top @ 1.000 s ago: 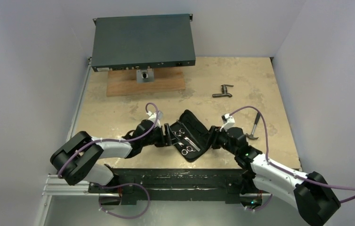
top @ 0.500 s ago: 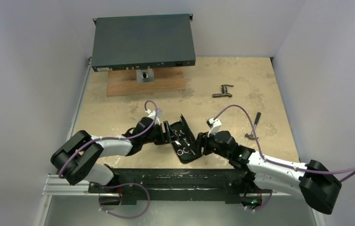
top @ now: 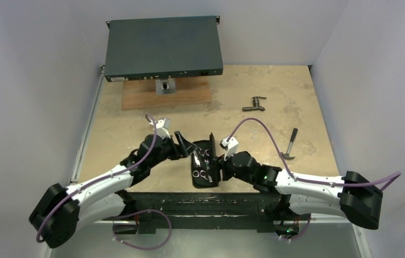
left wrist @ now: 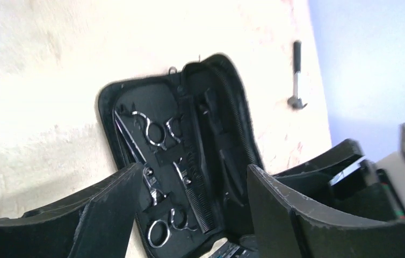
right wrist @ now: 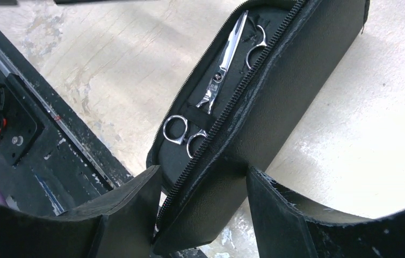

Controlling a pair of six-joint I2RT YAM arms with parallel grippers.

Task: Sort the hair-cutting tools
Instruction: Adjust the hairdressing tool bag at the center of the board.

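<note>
Two pairs of silver scissors (left wrist: pixel 154 131) strapped inside the left half of a black zip case (right wrist: pixel 297 70), one pair farther back, one pair nearer the front. Just beside them, along the fold of the case, a slim black comb (left wrist: pixel 196 196) with its teeth showing. In the right half of the case, a thin black piece (left wrist: pixel 217 126), too dark to make out well. Case lying on the tan table (top: pixel 136 123), only partly open, its right half tipped up off the table. At the right side of the case, the right gripper (right wrist: pixel 201 172), fingers apart, pushing against the outer face of that raised half. Over the back left corner of the case, the left gripper (left wrist: pixel 192 169), fingers spread wide, nothing between them. To the right of the case, well apart, a small hammer (top: pixel 290 144) flat on the table. Farther back and to the right of the case, a dark T-shaped metal piece (top: pixel 254 104). Far behind the case, a wooden board (top: pixel 184 98) with a big dark flat box (top: pixel 163 48) above it.
</note>
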